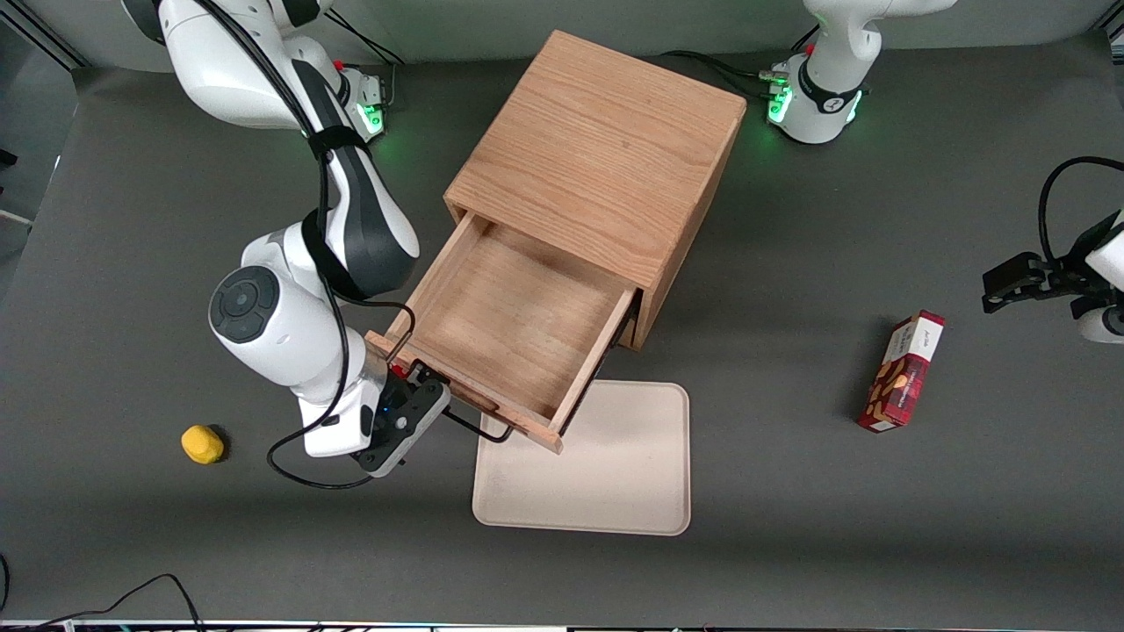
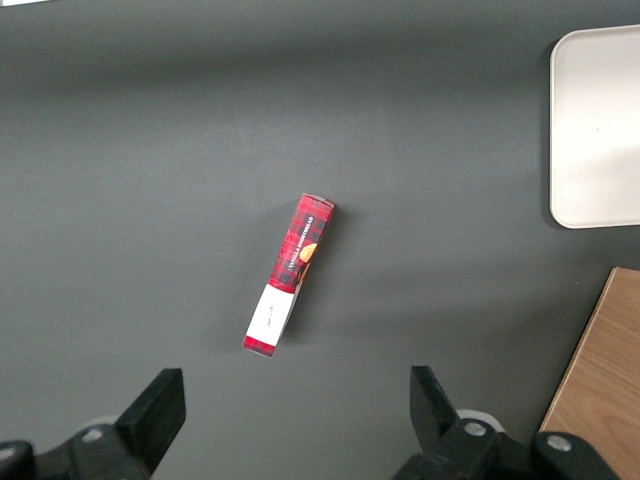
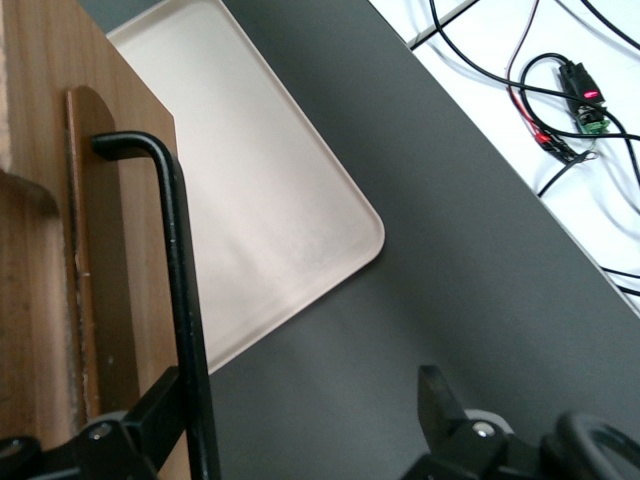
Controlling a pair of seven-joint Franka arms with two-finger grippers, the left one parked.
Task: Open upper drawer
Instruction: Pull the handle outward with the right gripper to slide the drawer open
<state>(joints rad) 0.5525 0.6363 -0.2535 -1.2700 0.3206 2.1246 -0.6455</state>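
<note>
I find the upper drawer (image 1: 514, 333) pulled out; the gripper (image 3: 300, 420) sits spread wide beside its handle (image 3: 180, 300).

I see the upper drawer (image 1: 514, 329) pulled well out of the wooden cabinet (image 1: 606, 158), my gripper (image 1: 439, 405) at its black handle (image 1: 481, 428), beige tray (image 1: 606, 474) beneath its front edge

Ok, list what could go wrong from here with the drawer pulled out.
1. The tool is open, with the black handle right against one finger; pulling away sideways could snag the bar.
2. The upper drawer overhangs the beige tray; extending it much more might pull it out of the cabinet.
</note>
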